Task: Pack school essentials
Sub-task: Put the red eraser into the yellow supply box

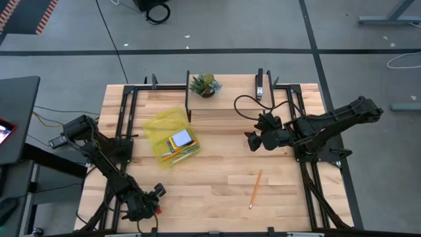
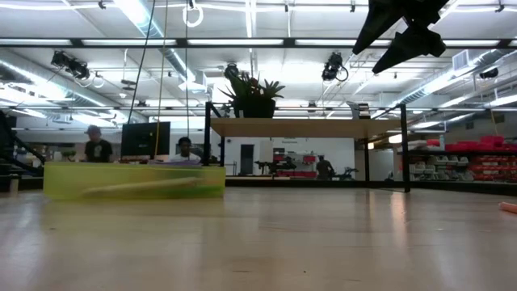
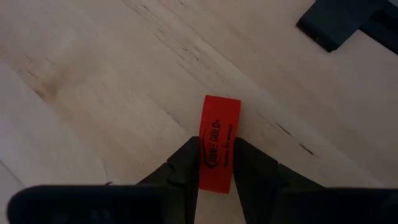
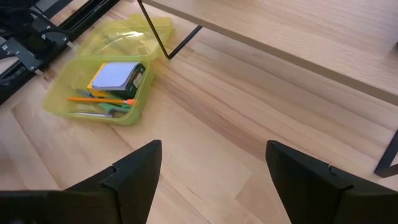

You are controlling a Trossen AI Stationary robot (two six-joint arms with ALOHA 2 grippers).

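Note:
My left gripper (image 1: 152, 203) is near the table's near-left corner, shut on the small red eraser (image 3: 217, 142). My right gripper (image 1: 252, 141) hovers open above the table's middle right and shows high in the low view (image 2: 397, 36), touching nothing. The open yellow-green translucent case (image 1: 170, 136) lies flat on the table to the left of centre. In it are the pale blue notepad (image 4: 115, 76), the crayon box (image 4: 138, 78) and orange pencils (image 4: 102, 99). One orange pencil (image 1: 254, 189) lies flat on the table, near the right gripper's side. My left gripper pinches the red eraser between its two fingers (image 3: 184, 167), which sit on its long sides at its rear half (image 3: 214, 168). The printed front half sticks out past the fingertips. The fingers lie along the eraser. Whether it rests on the table, I cannot tell.
A raised wooden shelf (image 1: 223, 99) on black legs spans the far side; the potted plant (image 1: 204, 85) and black stapler (image 1: 259, 85) stand on it. Black frame rails (image 1: 125, 125) run along both table sides. Bare wood lies between case and loose pencil. People sit beyond the table (image 2: 97, 145).

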